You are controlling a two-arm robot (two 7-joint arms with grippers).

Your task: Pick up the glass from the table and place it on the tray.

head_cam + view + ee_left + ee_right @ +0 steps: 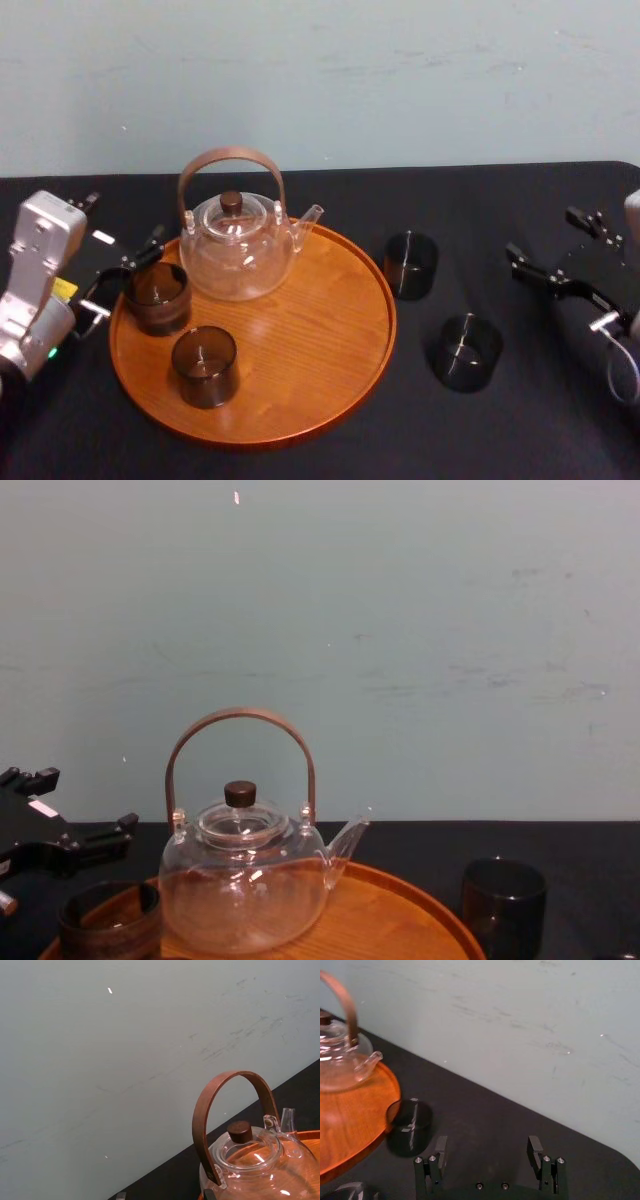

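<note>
The chest view's lower edge cuts off the tray [400,902] and the glass [110,922] on it. The left wrist view's edges crop the teapot [255,1160], the right wrist view's a table glass [352,1190].

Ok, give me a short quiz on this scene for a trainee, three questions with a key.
1. How many glasses stand on the table, off the tray?
2. True or false: the teapot stands on the tray.
3. Which hand is at the tray's left edge: A left, B right?
Key: 1. Two, the far glass and the near glass. 2. True. 3. A, the left hand.
</note>
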